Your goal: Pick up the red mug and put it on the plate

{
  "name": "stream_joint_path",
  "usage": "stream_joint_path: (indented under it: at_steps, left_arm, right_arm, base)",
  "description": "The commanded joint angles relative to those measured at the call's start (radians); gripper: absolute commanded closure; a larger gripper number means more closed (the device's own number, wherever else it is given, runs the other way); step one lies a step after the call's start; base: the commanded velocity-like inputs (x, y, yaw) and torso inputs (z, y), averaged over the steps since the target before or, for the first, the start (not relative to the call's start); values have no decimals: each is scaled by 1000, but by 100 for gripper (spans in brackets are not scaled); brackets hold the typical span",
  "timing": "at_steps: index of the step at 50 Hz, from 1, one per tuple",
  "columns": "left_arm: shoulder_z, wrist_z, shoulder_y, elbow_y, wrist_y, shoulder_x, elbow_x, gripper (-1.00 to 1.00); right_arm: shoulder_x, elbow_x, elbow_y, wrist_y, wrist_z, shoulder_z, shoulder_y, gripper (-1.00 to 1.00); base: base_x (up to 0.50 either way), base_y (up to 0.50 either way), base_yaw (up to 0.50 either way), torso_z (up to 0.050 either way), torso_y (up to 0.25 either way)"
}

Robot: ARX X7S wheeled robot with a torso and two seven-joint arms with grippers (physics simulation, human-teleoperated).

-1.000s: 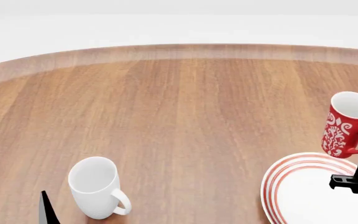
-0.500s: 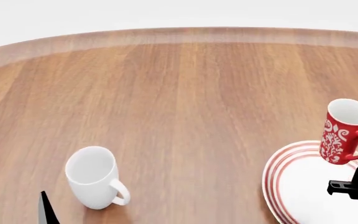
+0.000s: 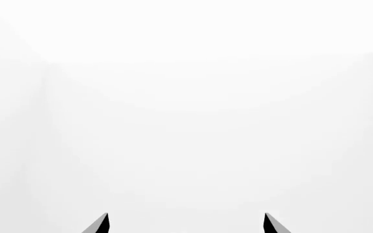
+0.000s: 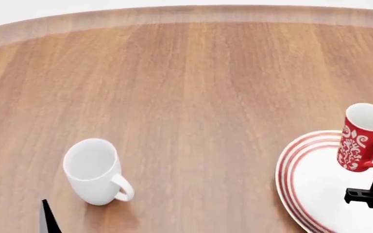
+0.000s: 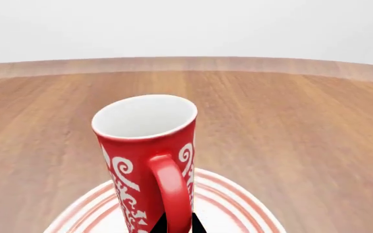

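Now right fingers [image 5: 177, 224] pinching red mug [image 5: 149, 158] handle, mug just ahead over plate [image 5: 238, 213]; left fingers [image 3: 102, 224] spread.

Round wooden table [image 4: 193, 87] with pale rim, plain white surroundings beyond, soft even light

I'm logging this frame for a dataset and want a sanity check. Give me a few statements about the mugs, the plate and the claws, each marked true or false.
1. The red mug is over the plate. True.
2. The white mug lies on its side. False: it stands upright on the table.
3. The right claw grips the red mug's handle. True.
4. The red mug is full of coffee. False: its white inside looks empty.
5. The left claw holds the white mug. False: it is open and holds nothing.
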Motion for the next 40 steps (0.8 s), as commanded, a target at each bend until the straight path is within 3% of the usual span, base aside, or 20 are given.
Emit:
stream_joint_path:
  at_steps: [1,26,40]
  left_arm:
    - [12,-14,-7,0,0,-1,4,-100]
    - [12,-27,-9,0,2,-1,15,-100]
    - [39,-61,-26,-1,9,-3,29,-100]
  right_arm:
    - [0,-44,-3,1,4,60,1,100]
    - [-14,-181,-3,15,-15,198,1,100]
    - [-18,-234,-3,13,-36,260,-3,100]
  base:
    - [0,0,0,0,-76]
    - [0,0,0,0,-78]
    - [0,0,0,0,-3]
